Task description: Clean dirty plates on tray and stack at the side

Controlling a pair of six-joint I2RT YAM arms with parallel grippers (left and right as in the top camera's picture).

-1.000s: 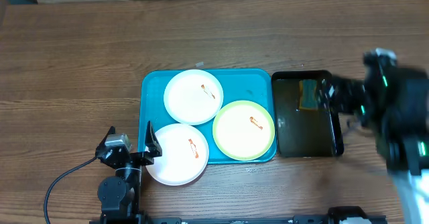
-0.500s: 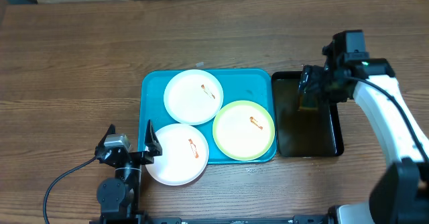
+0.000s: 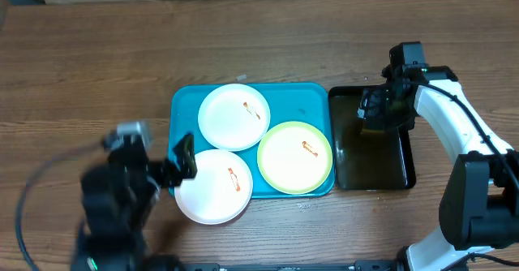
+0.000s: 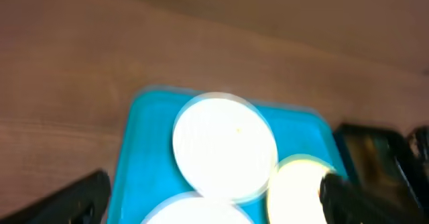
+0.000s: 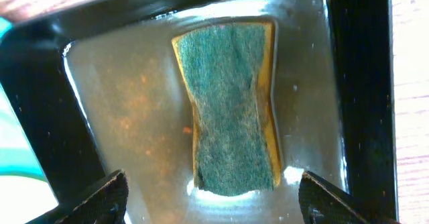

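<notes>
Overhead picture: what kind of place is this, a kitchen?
Likely a robot practice bench, not a real kitchen: two robot arms over a wooden table, smeared plates on a turquoise tray, a sponge in a black tray.

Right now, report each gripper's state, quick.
Left gripper: open, holding nothing.
Right gripper: open over the sponge, not gripping it.

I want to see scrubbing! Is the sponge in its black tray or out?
In. The sponge lies flat in the black tray, green side up; the right pincer is open over it, not gripping.
</notes>
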